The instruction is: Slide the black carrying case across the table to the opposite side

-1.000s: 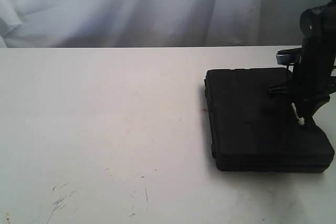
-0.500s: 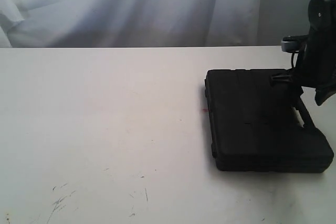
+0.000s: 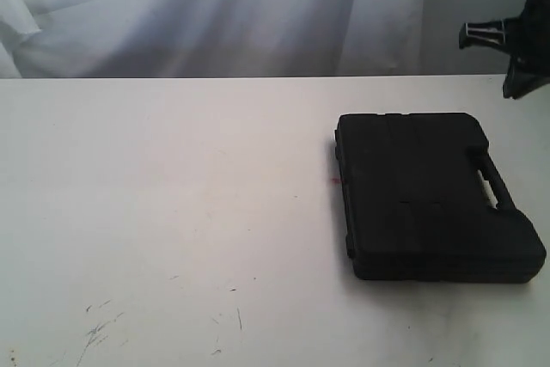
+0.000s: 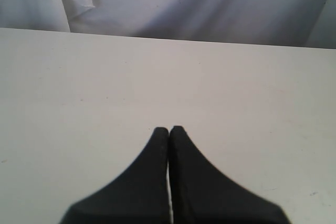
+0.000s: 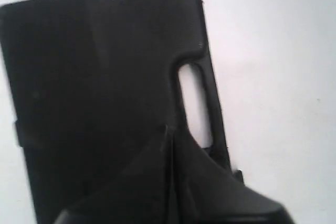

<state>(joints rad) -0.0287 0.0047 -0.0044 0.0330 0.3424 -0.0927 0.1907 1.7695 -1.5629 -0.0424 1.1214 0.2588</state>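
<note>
Black carrying case (image 3: 434, 199) lay flat by the right edge of the bench (image 3: 172, 195), handle (image 3: 491, 180) facing that edge. Right tool (image 5: 168, 128) hung above it, clenched on nothing; left tool (image 4: 169, 128) clenched too, empty.

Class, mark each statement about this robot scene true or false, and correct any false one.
1. The black carrying case lies flat on the table. True.
2. The right claw grips the case. False: it hangs above the case, shut on nothing.
3. The left claw is shut over bare tabletop. True.
4. In the exterior view the case sits on the left side. False: it sits on the right side.
5. The case's lid stands open. False: the case is closed.
</note>
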